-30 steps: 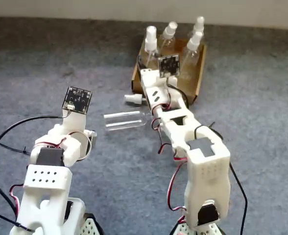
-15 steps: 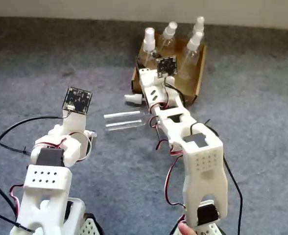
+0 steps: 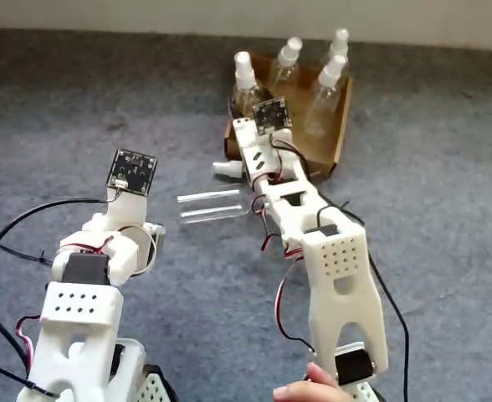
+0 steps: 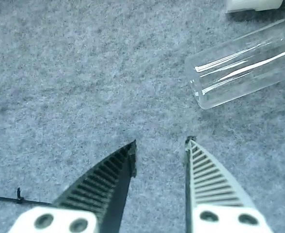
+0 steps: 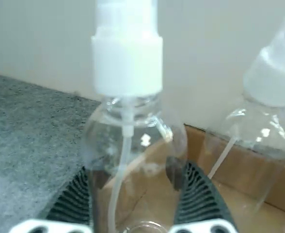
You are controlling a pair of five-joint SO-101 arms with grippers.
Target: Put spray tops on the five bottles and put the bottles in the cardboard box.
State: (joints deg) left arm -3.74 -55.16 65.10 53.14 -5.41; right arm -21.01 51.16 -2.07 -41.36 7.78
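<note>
My right gripper (image 3: 246, 107) (image 5: 137, 182) is shut on a clear bottle (image 3: 243, 79) (image 5: 128, 141) with a white spray top, held upright at the left edge of the cardboard box (image 3: 340, 138) (image 5: 239, 162). Three more topped bottles (image 3: 328, 82) stand in the box. One clear bottle (image 3: 217, 205) (image 4: 244, 68) without a top lies on the carpet, with a loose white spray top (image 3: 228, 168) (image 4: 254, 5) beside it. My left gripper (image 4: 159, 145) hangs open over bare carpet, a little short of the lying bottle's base.
Grey carpet covers the whole floor, with a pale wall behind the box. The left arm (image 3: 131, 172) stands at the near left, apart from the right arm's long reach to the box.
The right gripper has swung left along the box with the topped bottle in it. The left arm and the lying bottle have not moved.
</note>
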